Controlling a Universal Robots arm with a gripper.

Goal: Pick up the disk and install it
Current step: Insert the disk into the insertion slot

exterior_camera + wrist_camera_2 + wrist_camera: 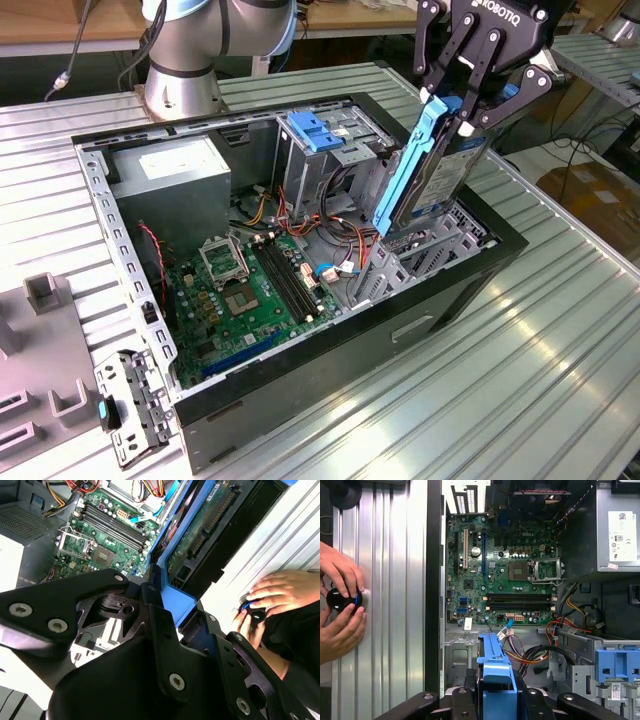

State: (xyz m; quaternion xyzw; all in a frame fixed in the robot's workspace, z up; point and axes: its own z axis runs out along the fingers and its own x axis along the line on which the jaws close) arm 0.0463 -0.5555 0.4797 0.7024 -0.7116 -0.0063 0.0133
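Observation:
My gripper (463,108) is shut on the disk (432,172), a dark hard drive with blue plastic side rails. It hangs on edge, tilted, above the open computer case (330,350) at the exterior view's right. Its lower end sits just over the metal bay area inside the case's right end. In the second wrist view the disk's (200,530) green circuit side and blue rail run away from the gripper (167,605) toward the case interior. In the first wrist view the disk's blue rail (495,665) stands out from between the black fingers (462,700).
Inside the case lie a green motherboard (250,290), a grey power-supply box (165,175), a blue-topped drive bay (320,130) and loose coloured cables (330,235). A person's hands (342,600) hold a black knob on the ribbed table beside the case. The arm's base (185,60) stands behind.

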